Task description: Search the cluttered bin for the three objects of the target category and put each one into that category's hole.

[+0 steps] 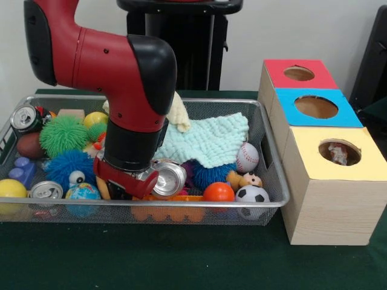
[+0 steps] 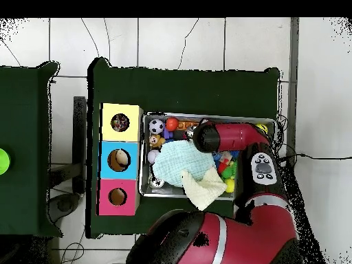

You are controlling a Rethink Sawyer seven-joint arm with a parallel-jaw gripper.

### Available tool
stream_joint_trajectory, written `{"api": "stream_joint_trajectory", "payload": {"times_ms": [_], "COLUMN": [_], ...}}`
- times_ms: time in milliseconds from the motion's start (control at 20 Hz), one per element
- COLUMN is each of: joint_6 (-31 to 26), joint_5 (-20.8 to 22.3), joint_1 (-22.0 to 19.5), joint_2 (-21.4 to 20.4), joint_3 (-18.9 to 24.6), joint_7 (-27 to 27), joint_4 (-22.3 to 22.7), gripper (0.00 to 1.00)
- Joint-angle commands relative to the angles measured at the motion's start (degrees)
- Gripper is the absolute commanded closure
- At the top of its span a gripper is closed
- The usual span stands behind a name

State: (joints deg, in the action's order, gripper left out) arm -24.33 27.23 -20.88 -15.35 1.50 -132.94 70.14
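Observation:
The silver wire-mesh bin [image 1: 181, 207] sits on the green table, full of toys; it also shows in the overhead view [image 2: 144, 180]. My arm reaches down into its left-middle part. The gripper [image 1: 129, 185] is low among the clutter beside a silver can [image 1: 169, 178], and the wrist hides its tips. The yellow-surround hole [image 1: 339, 151] tops the largest pale wooden box right of the bin, and a small crumpled piece [image 1: 337, 154] shows inside it. The hole also shows in the overhead view [image 2: 119, 124]. No multicoloured soft piece can be made out in the bin.
Blue-surround [image 1: 315, 107] and red-surround [image 1: 299, 73] holes lie behind the yellow one. The bin holds a mint knitted cloth [image 1: 211, 142], a fuzzy blue ball with googly eyes [image 1: 69, 169], a green spiky ball [image 1: 63, 134], a baseball [image 1: 247, 157], a football [image 1: 252, 194] and more cans [image 1: 24, 116].

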Motion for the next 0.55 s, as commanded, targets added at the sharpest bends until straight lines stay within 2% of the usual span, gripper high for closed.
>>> {"api": "stream_joint_trajectory", "payload": {"times_ms": [50,550], "joint_6": [1.2,0.6], "joint_5": [5.3,6.8], "joint_1": [-1.5,-2.2], "joint_2": [4.4,4.4], "joint_3": [9.0,10.5], "joint_7": [13.7,13.3], "joint_4": [-4.8,-5.0], "gripper": [1.00,1.00]}}
